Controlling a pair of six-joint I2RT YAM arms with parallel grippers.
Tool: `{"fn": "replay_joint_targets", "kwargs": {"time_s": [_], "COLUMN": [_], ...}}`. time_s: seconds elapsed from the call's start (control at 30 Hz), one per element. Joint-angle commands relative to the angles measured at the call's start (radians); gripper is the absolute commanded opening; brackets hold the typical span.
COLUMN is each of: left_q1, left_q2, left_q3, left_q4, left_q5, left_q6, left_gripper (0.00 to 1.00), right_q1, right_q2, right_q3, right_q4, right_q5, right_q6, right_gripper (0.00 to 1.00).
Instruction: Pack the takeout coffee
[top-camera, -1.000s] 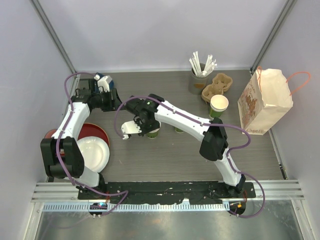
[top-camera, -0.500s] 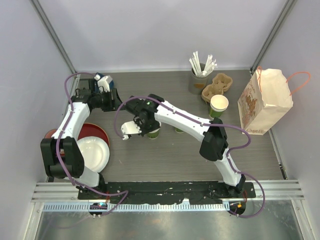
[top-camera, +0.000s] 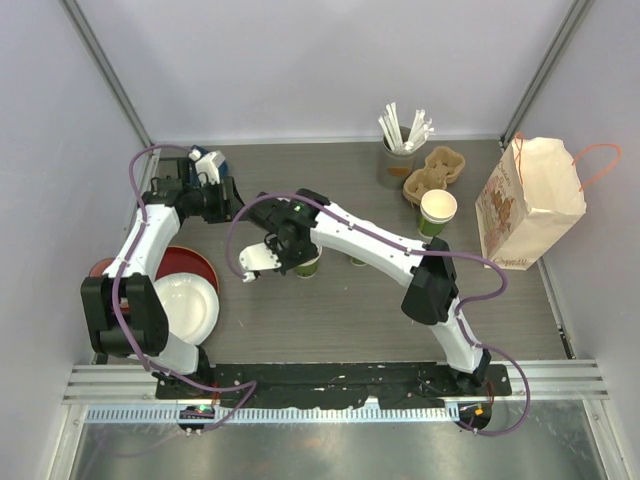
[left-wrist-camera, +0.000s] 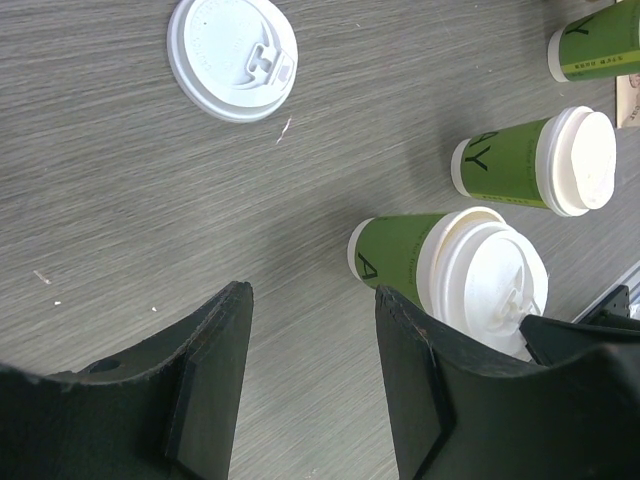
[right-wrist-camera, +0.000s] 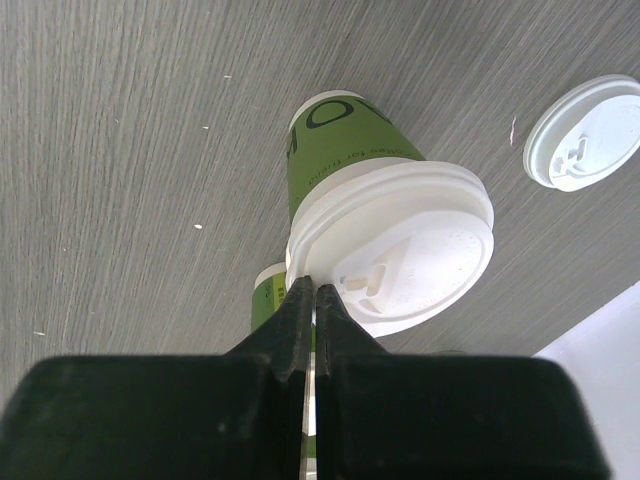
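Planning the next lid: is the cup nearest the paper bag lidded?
Unlidded: from above, the cup shows an open mouth and pale inside.

Three green paper cups stand upright on the counter (top-camera: 330, 320). The left cup (right-wrist-camera: 340, 150) carries a white sip lid (right-wrist-camera: 400, 250) across its rim. The middle cup (left-wrist-camera: 510, 160), just beside it, is lidded too. The open cup (top-camera: 437, 210), cream inside, stands farther right, just beside the brown pulp carrier (top-camera: 435, 170). A spare lid (left-wrist-camera: 232, 58) lies flat, top up, apart from the cups. The printed paper bag (top-camera: 528, 200) with orange handles stands at the right edge.
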Motion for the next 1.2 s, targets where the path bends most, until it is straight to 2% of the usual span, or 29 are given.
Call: {"fn": "replay_joint_targets", "kwargs": {"time_s": [0.0, 0.23, 1.17], "left_q1": [0.003, 0.003, 0.003], "left_q2": [-0.007, 0.002, 0.012], "left_q3": [0.021, 0.022, 0.022], "left_q4": [0.005, 0.0, -0.003], "left_q5": [0.027, 0.034, 0.042], "left_q6": [0.023, 0.023, 0.032], "left_gripper": [0.56, 0.56, 0.56], "right_q1": [0.007, 0.0, -0.01], "right_q2": [-0.053, -0.033, -0.012], "right_q3": [-0.005, -0.031, 0.033], "right_q4": [-0.085, -0.068, -0.007], "right_q5": [-0.006, 0.048, 0.052], "right_q6": [-0.005, 0.009, 0.018], "right_gripper": [0.01, 0.01, 0.01]}}
